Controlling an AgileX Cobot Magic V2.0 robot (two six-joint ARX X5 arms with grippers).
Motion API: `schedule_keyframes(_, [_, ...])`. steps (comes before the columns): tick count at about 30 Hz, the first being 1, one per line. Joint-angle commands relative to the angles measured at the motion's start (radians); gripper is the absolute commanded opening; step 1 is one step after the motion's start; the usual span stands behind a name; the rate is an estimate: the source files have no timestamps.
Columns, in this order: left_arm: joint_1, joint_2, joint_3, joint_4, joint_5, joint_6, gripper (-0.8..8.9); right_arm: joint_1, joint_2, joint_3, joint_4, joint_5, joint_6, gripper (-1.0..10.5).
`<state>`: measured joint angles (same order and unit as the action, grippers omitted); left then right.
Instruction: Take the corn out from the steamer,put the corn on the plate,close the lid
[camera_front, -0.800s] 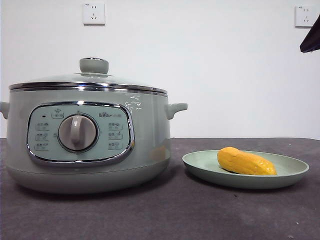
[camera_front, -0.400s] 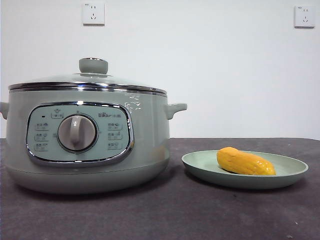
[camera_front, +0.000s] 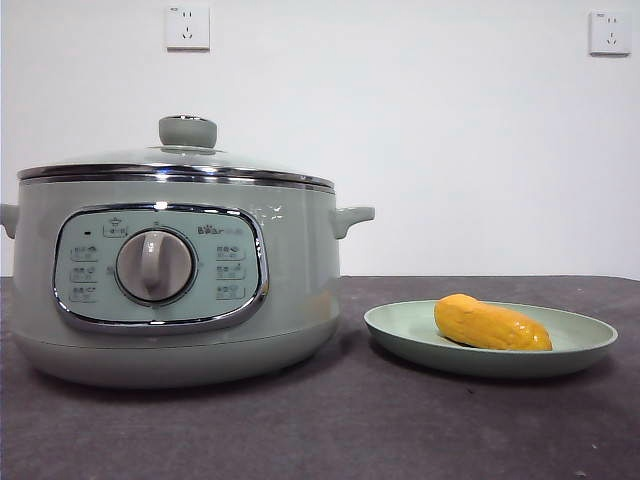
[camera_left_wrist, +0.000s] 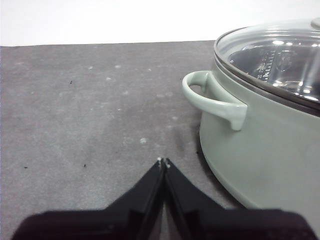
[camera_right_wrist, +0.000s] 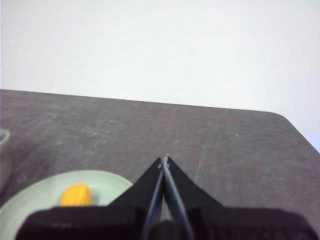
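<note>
1. I see the steamer (camera_front: 175, 290) sitting on the dark grey table (camera_front: 330, 430), on the left of the front view, dial and control panel facing the camera.
2. The lid (camera_front: 175, 165) is on the steamer, seated flat, chrome rim all the way round, green knob on top.
3. In the left wrist view the lid (camera_left_wrist: 280, 55) shows as glass with the metal inside visible through it, and the steamer (camera_left_wrist: 260, 140) has one side handle sticking out toward open table.
4. The plate (camera_front: 400, 335) is on the table just beside the steamer, to its right in the front view; whether they touch I cannot tell.
5. The corn (camera_front: 491, 323) lies on its side on the plate, slightly slanted, roughly mid-plate.
6. The right wrist view shows the plate (camera_right_wrist: 30, 197) with the corn (camera_right_wrist: 76, 195) on it.
7. My left gripper (camera_left_wrist: 163, 161) has its jaws pressed together with nothing between them, hovering over bare table near the steamer's handle.
8. My right gripper (camera_right_wrist: 164, 159) also has its jaws closed to a point and is holding nothing; it is above the table, near the plate.
9. Neither arm shows in the front view.
10. Two wall sockets (camera_front: 188, 27) are on the white wall behind.
</note>
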<state>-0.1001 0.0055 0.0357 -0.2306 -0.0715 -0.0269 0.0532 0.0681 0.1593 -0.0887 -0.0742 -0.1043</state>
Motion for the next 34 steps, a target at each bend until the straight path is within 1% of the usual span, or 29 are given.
schedule_keyframes(1, [0.003,-0.002,-0.016,0.006,-0.002,-0.006,-0.03,-0.009,-0.037,-0.07,0.004,-0.003,-0.014,0.0])
schedule_keyframes(4, [0.003,-0.002,-0.016,0.006,-0.002,-0.006,-0.03,-0.009,-0.068,-0.118,0.0,-0.001,0.003,0.0])
schedule_keyframes(9, [0.003,-0.002,-0.016,0.006,-0.002,-0.006,-0.03,-0.009,-0.067,-0.153,-0.014,0.001,0.024,0.0])
schedule_keyframes(14, [0.003,-0.002,-0.016,0.006,-0.002,-0.006,-0.03,-0.009,-0.067,-0.153,-0.092,0.002,0.038,0.0])
schedule_keyframes(15, [0.003,-0.002,-0.016,0.006,-0.002,-0.006,-0.03,-0.009,-0.067,-0.153,-0.093,0.002,0.049,0.0])
schedule_keyframes(18, [0.003,-0.002,-0.016,0.006,-0.002,-0.006,-0.03,-0.007,-0.067,-0.153,-0.092,0.0,0.141,0.0])
schedule_keyframes(19, [0.003,-0.002,-0.016,0.006,-0.002,-0.006,-0.03,-0.006,-0.066,-0.153,-0.092,0.001,0.154,0.0])
schedule_keyframes(34, [0.003,-0.002,-0.016,0.006,-0.002,-0.006,-0.03,-0.006,-0.066,-0.153,-0.092,0.004,0.156,0.0])
